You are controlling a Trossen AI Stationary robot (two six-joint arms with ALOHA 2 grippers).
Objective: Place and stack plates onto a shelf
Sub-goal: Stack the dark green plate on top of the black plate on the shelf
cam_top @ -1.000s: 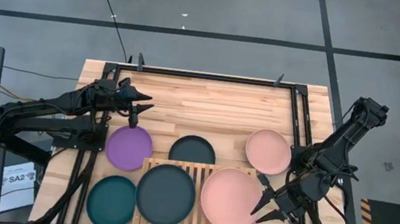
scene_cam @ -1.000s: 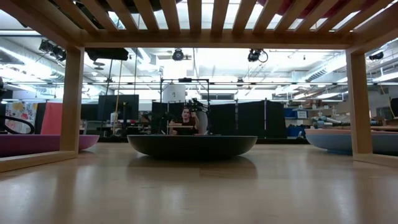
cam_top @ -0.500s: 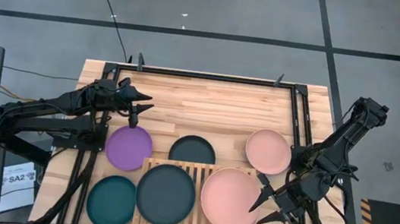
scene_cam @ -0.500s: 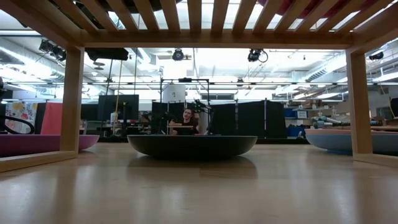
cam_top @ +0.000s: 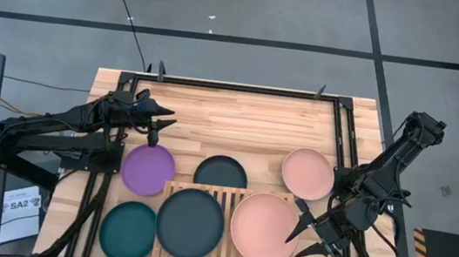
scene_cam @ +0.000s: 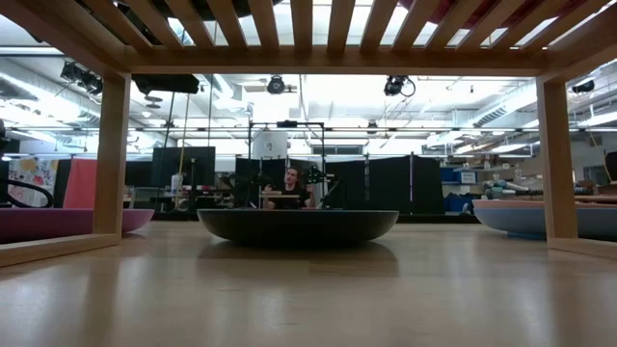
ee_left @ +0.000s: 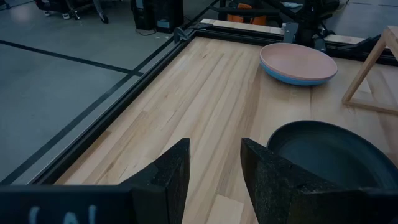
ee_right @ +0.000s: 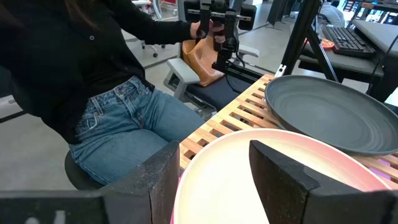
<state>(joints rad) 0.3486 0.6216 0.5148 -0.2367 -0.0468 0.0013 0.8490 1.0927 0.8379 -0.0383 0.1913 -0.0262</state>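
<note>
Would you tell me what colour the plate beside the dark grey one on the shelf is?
Pale pink, seen best in the high view, beside the dark grey plate on the shelf.

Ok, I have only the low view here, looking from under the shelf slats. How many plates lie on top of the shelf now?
Observer: Two. A dark grey plate and a pale pink plate lie side by side on the shelf.
Operator: Where is the right tool?
Observer: The right tool is open at the pale pink plate's outer edge and is not gripping it.
Operator: And the left one?
Observer: The left tool is open, in the air beyond the far edge of the purple plate, which lies on the table beside the shelf.
</note>
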